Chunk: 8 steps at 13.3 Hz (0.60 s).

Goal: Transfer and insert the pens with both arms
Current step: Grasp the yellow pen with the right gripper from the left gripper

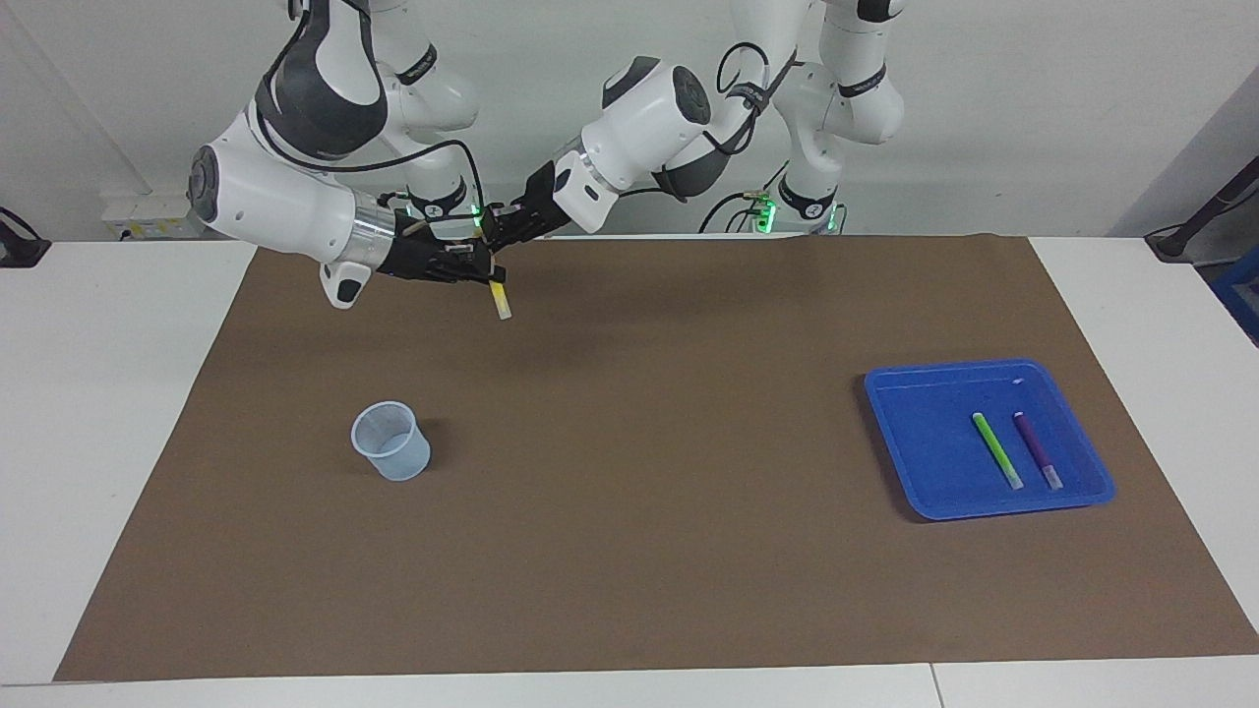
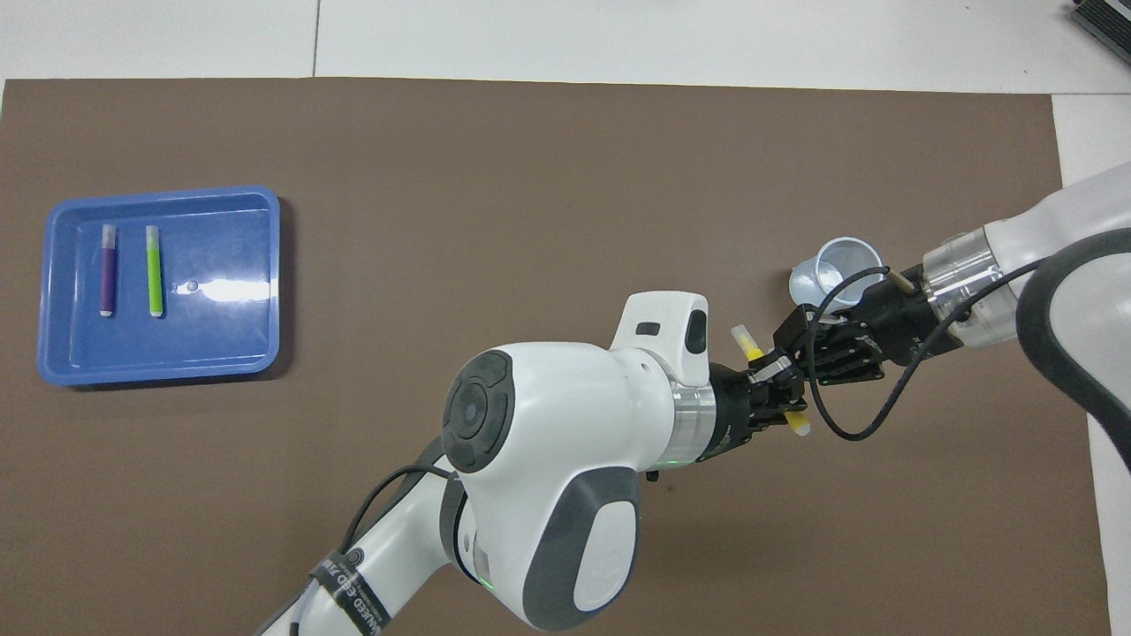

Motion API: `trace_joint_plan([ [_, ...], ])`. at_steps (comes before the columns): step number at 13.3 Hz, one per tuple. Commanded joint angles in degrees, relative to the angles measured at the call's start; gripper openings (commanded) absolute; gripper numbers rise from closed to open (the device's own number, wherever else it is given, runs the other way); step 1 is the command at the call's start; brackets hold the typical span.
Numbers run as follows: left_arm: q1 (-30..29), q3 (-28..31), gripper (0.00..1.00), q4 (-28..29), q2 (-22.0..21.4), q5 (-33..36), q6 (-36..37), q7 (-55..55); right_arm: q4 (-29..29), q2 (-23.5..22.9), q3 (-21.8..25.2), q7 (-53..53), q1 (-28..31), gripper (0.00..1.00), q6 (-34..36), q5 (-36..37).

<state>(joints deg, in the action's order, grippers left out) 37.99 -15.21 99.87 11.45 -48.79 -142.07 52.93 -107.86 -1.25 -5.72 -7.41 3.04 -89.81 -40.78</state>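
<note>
Both grippers meet on the yellow pen (image 1: 501,299) in the air over the mat (image 1: 629,551), toward the right arm's end: left gripper (image 1: 504,236) clamped on it, right gripper (image 1: 482,267) still closing on it. I read this as the handover. Light, stiff and smooth, the pen could swivel, so I'd grip mid-barrel, not the cap. Cup (image 1: 391,441) stands below. Green pen (image 1: 997,450) and purple pen (image 1: 1038,450) lie side by side in the tray (image 1: 885,433).

Left claw grips the yellow pen (image 2: 747,343); right claw (image 2: 800,353) is still closing on it. Green pen (image 2: 155,270) and purple pen (image 2: 107,270) lie in the tray (image 2: 247,291).
</note>
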Motion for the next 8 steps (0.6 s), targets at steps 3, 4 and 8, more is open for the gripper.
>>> trace_joint_plan([
  [3,0.68,0.53,0.82,0.94,-0.73,-0.08,-0.58,0.33,0.1,0.81,-0.35,-0.33,2.67,0.0,1.21,0.09],
  [4,0.6,0.53,0.86,0.94,-0.82,0.01,-0.23,0.33,0.1,0.73,-0.26,-0.33,2.84,0.0,1.39,0.09],
  [8,-4.65,1.06,1.0,1.03,-3.18,0.45,15.01,0.24,0.19,0.73,-0.17,-0.59,4.68,0.0,1.48,0.18],
])
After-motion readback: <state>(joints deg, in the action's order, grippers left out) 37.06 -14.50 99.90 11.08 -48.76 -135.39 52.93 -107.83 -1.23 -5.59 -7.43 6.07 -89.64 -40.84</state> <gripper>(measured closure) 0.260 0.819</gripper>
